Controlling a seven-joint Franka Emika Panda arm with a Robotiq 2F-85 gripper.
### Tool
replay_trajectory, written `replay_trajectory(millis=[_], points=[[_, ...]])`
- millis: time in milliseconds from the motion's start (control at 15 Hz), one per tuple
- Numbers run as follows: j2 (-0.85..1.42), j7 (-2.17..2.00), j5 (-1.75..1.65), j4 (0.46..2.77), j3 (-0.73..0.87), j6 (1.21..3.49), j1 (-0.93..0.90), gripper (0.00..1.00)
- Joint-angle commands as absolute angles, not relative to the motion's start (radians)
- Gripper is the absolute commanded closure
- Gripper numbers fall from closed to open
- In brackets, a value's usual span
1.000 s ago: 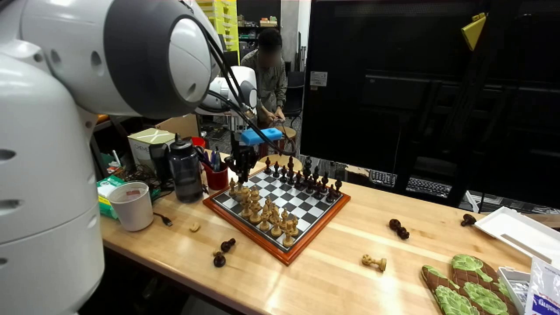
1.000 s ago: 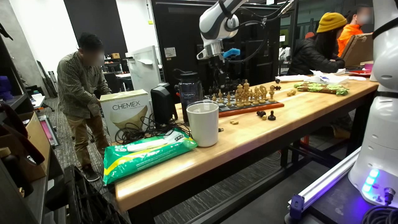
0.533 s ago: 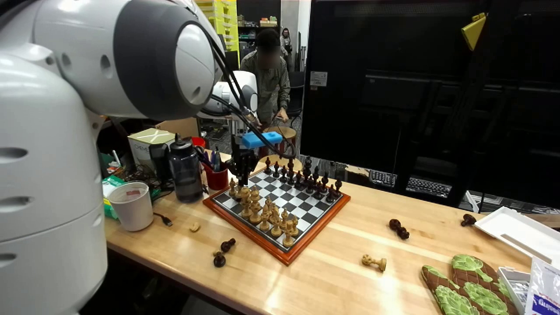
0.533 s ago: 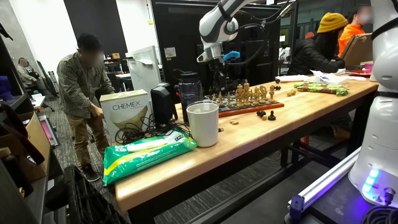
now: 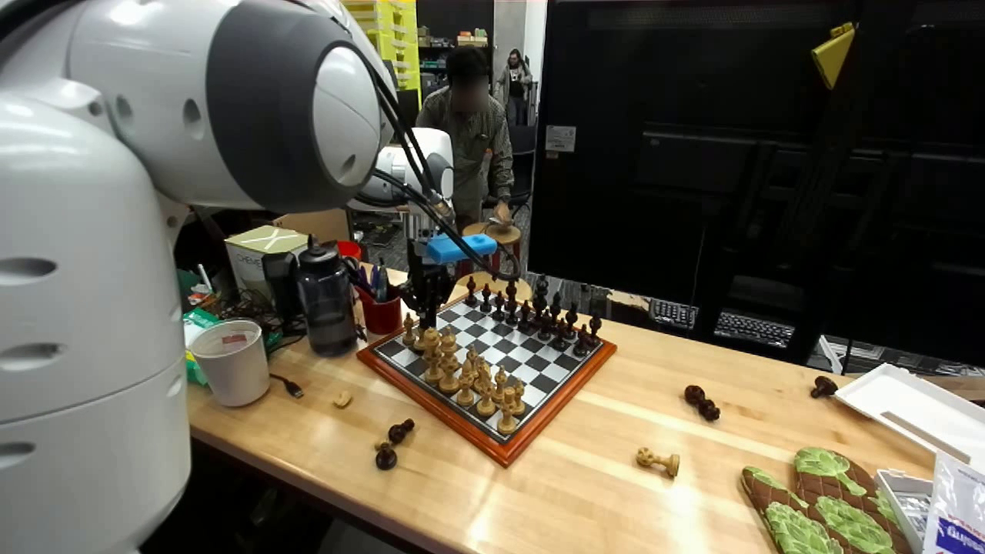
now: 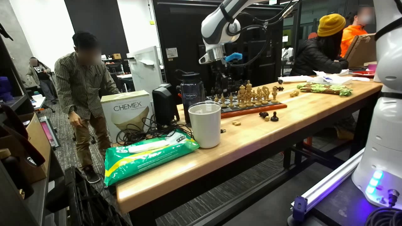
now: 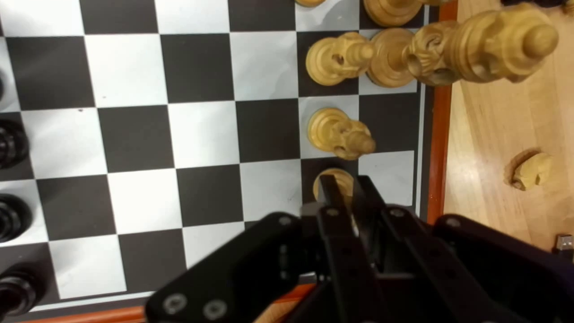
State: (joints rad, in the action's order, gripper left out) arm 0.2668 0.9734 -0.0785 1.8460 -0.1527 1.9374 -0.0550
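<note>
My fingers (image 7: 332,199) look clenched on the upper part of a pale chess piece (image 7: 344,181), w/ a thin slot btwn them & its round base showing through; its head is hidden. It's upright on the board (image 7: 269,128), at a dark square right next to a pawn-like piece (image 7: 339,136); can't tell if the base fully touches or hangs just above. To do this well I want a light, even squeeze, b/c the top is prob. slim & slick; a plumb hold so the base lies flat & centred; no sideways drift, or that nbr prob. topples. Any loosening s/b equal on both sides, w/ the base flat, else the piece could rock. Materials: mine is blond wood w/ a disc foot; nbr has a stepped foot, knobbly pierced body & rounded tip. The tall piece (image 7: 484,49) = same carving, more tiers, smooth knob. Dark pieces (image 7: 13,220) opp. are glossy, near-black. Board = flat black/white squares, soft glare, then a reddish varnished frame (image 7: 439,172). Table (image 7: 489,134) = pale, streaky grain, satin; the lump (image 7: 533,171) lying on it is blond too, irregular in shape.
</note>
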Motion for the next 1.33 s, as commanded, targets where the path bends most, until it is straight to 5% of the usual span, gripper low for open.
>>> replay_trajectory(millis=[0,333,467,667,867,1000,1267], points=[[0.261,0.992,-0.085,1.849,-0.151,1.945,-0.059,0.97],[0.261,0.995,-0.083,1.849,-0.151,1.945,-0.058,0.72],[0.261,0.996,-0.084,1.85,-0.151,1.945,-0.058,0.78],[0.261,0.996,-0.084,1.849,-0.15,1.943,-0.058,0.7],[0.261,0.996,-0.084,1.849,-0.151,1.942,-0.059,0.83],[0.26,0.996,-0.084,1.849,-0.15,1.942,-0.059,1.0],[0.26,0.995,-0.085,1.846,-0.15,1.942,-0.059,0.97]])
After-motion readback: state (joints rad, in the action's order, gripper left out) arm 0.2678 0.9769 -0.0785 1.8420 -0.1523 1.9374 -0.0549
